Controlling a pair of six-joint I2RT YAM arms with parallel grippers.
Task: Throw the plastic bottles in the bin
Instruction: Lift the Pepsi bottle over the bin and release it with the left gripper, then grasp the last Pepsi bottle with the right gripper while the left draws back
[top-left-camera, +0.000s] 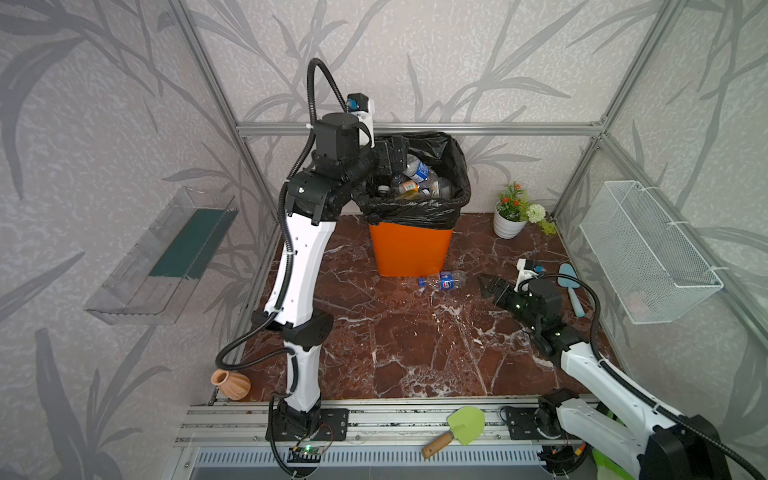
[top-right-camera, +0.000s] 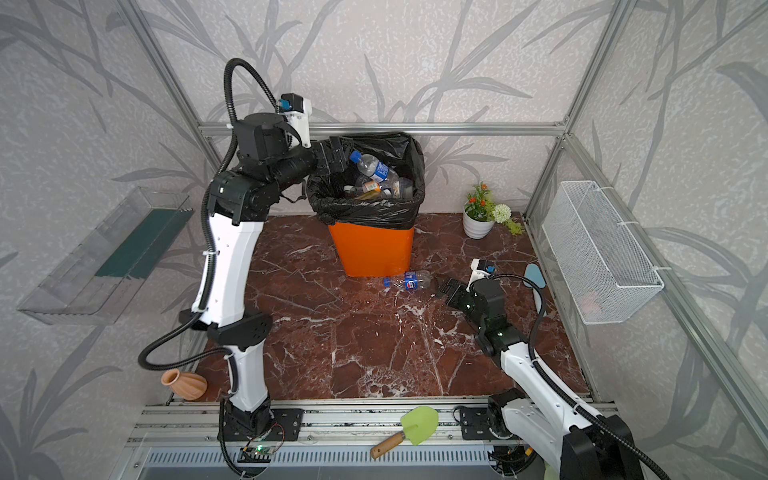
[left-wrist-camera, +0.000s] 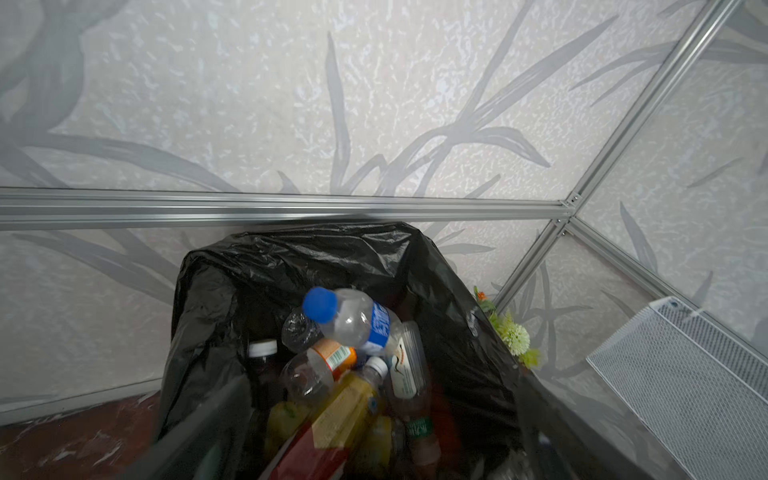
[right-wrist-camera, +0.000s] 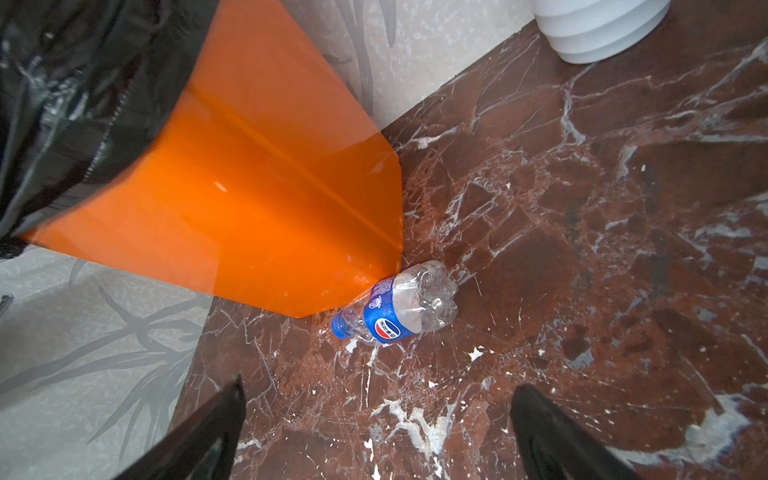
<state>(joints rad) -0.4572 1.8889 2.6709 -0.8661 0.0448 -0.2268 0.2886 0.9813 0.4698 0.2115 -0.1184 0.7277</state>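
The left gripper (top-left-camera: 397, 160) hung over the mouth of the bin (top-left-camera: 409, 249), held high and just inside the bag-lined rim, so that anything leaving it would fall among the bottles and not over the side. Its jaws stood apart with nothing between them. In the left wrist view its blurred fingers (left-wrist-camera: 208, 424) framed the pile, where a clear blue-capped bottle (left-wrist-camera: 357, 320) lay topmost on orange- and yellow-labelled ones. The bin was well filled (another bottle might, I judged, perch on the pile and roll).

One Pepsi bottle (right-wrist-camera: 399, 309) lay outside, on its side on the red marble tabletop (top-left-camera: 395, 340), against the foot of the bin's orange wall. The right gripper (right-wrist-camera: 374, 449) sat low and near it, jaws wide apart and aimed along the tabletop at the bottle without touching it. That posture suited straddling the crumpled body. The wall close behind the bottle left little room, so a grasp across the body looked safer than one at the cap.
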